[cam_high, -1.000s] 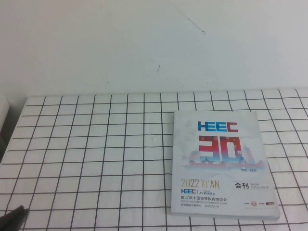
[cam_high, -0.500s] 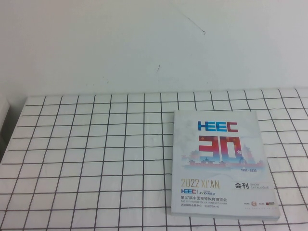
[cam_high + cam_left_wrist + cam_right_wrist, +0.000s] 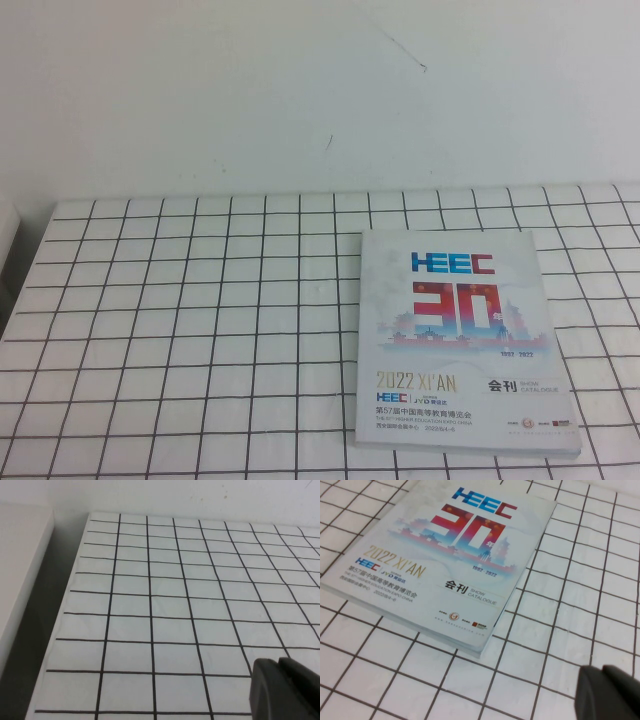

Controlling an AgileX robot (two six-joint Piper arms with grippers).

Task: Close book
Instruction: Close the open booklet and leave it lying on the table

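A white wall (image 3: 300,90) backs one black-gridded table (image 3: 200,300). One book (image 3: 455,340) lies closed, cover up, on its right half. The left gripper (image 3: 286,689) hovers over the table's left side and the right gripper (image 3: 611,692) is near the book. How far either is open cannot be told.

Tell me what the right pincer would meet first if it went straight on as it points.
Probably the checked tablecloth, just beside the closed book, though depth is unclear. The right pincer hangs near the book's corner; the left pincer hangs over bare cloth.
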